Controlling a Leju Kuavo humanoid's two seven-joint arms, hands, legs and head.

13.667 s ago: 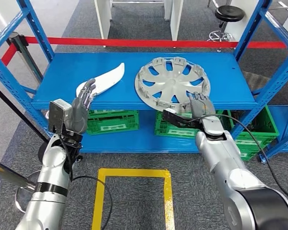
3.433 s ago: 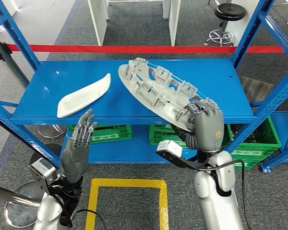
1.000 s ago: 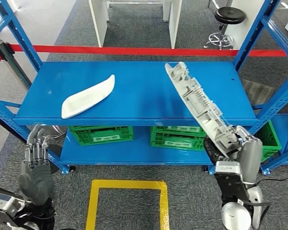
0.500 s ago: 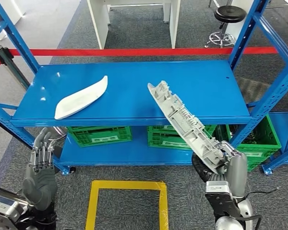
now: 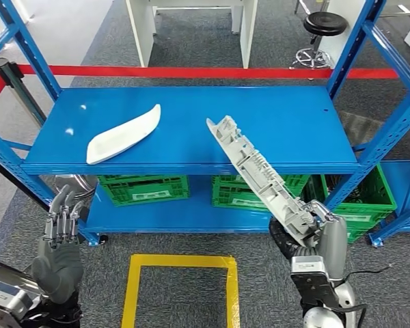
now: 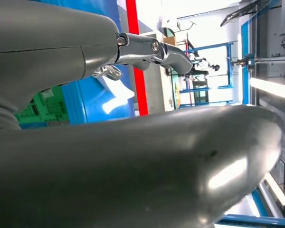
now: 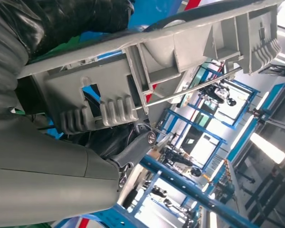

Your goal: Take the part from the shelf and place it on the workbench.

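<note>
My right hand (image 5: 324,240) grips the rim of the grey wheel cover (image 5: 257,172), which I see edge-on, tilted up and to the left in front of the blue shelf (image 5: 193,154). In the right wrist view the cover's ribbed back side (image 7: 141,80) lies across my right hand (image 7: 44,156), with the fingers closed around its edge. A white curved part (image 5: 123,133) lies on the left half of the shelf top. My left hand (image 5: 59,249) hangs low at the left, fingers up and apart, holding nothing; its thumb (image 6: 134,175) looms large in the left wrist view.
Green crates (image 5: 143,188) stand on the lower shelf level. A yellow taped square (image 5: 180,287) marks the floor in front. Blue uprights (image 5: 389,137) frame both sides. Behind the shelf run a red barrier tape (image 5: 193,71), white table legs and a black stool (image 5: 324,24).
Since long ago, my right hand lifted the wheel cover off the shelf and tipped it on edge. In the last second it stayed in about the same place; my left hand stayed low.
</note>
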